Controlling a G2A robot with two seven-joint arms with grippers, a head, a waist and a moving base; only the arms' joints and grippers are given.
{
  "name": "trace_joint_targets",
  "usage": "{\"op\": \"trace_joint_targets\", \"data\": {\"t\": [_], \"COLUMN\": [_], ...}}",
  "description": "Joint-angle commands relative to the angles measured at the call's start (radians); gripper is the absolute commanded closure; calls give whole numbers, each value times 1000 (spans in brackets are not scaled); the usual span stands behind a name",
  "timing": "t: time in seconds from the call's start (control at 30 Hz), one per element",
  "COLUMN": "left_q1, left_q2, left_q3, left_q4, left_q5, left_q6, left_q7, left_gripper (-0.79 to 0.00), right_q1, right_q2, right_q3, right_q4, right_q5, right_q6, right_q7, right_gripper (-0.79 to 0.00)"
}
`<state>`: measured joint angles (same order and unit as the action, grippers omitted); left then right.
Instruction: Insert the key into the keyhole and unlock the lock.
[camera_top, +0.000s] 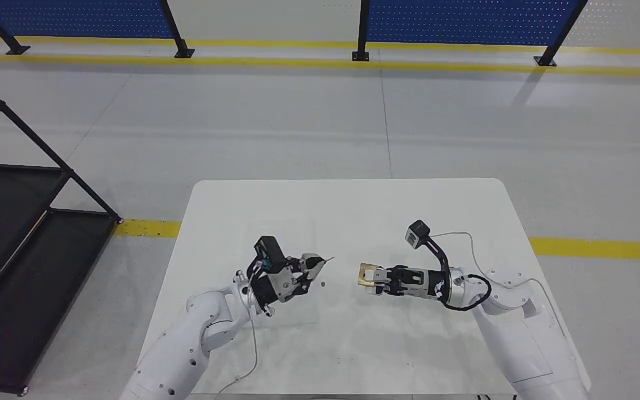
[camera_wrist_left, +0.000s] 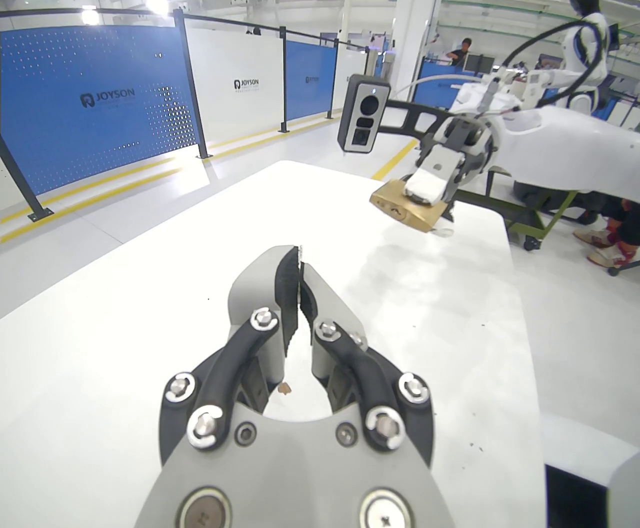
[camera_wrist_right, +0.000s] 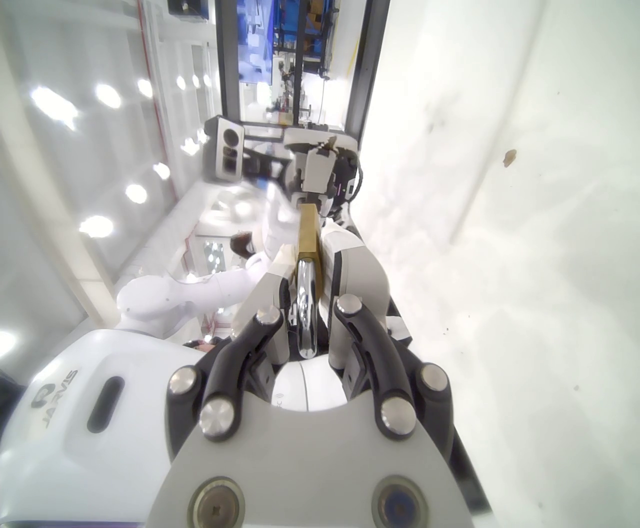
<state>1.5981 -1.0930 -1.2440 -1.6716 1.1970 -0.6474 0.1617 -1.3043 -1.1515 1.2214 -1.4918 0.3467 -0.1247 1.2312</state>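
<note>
- The left gripper (camera_top: 305, 268) sits over the near-left part of the table (camera_top: 350, 205). Its fingers are pressed together on the key (camera_top: 317, 262).
- In the left wrist view the black pads (camera_wrist_left: 287, 280) of this gripper (camera_wrist_left: 300, 265) meet almost flat. The key (camera_wrist_left: 301, 249) shows only as a thin sliver, edge-on, at their tips.
- The key's free end points across the table toward the other arm and is lifted off the surface.
- A small brown speck (camera_wrist_left: 285, 387) lies on the bare tabletop under the left gripper.
- The right gripper (camera_top: 383, 277) is over the near-right part of the table, facing the left one. It is clamped on the brass padlock (camera_top: 367, 274).
- In the right wrist view the chrome shackle (camera_wrist_right: 305, 305) runs back between the fingers of that gripper (camera_wrist_right: 306, 252). The brass body (camera_wrist_right: 308, 232) sticks out past the fingertips.
- From the left wrist view a white pad (camera_wrist_left: 425, 185) lies on the padlock's (camera_wrist_left: 400, 207) upper face. The lock is held in the air, tilted, with its end face turned toward the key.
- Key and padlock are apart, with an open gap of table between them. The key is not in the keyhole.
- Left of the table stands a black rack (camera_top: 40, 240).
- Farther off are a yellow floor line (camera_top: 300, 62) and blue barrier panels (camera_top: 90, 18).
</note>
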Motion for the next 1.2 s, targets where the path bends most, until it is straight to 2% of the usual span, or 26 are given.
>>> {"op": "trace_joint_targets", "data": {"t": [0.0,0.13,0.2,0.3,0.53,0.67,0.77,0.83,1.0,1.17], "left_q1": [0,0,-18,-11,-2,-9,-1,5,-8,-38], "left_q2": [0,-1,1,3,1,4,10,12,17,23], "left_q3": [0,3,6,24,95,108,98,98,112,105], "left_q4": [0,0,1,-19,6,19,27,37,60,75], "left_q5": [0,-6,49,293,602,667,753,839,1022,1089], "left_q6": [0,6,-22,118,327,339,432,518,638,643], "left_q7": [1,18,28,78,153,254,354,384,439,508], "left_gripper": [0,0,0,0,0,0,0,0,0,0], "right_q1": [0,0,0,0,0,0,0,0,0,0], "right_q2": [0,0,0,0,0,0,0,0,0,0], "right_q3": [0,0,0,0,0,0,0,0,0,0], "right_q4": [0,0,0,0,0,0,0,0,0,0], "right_q5": [0,0,0,0,0,0,0,0,0,0], "right_q6": [0,0,0,0,0,0,0,0,0,0], "right_q7": [0,0,0,0,0,0,0,0,0,0], "right_gripper": [0,0,0,0,0,0,0,0,0,0]}}
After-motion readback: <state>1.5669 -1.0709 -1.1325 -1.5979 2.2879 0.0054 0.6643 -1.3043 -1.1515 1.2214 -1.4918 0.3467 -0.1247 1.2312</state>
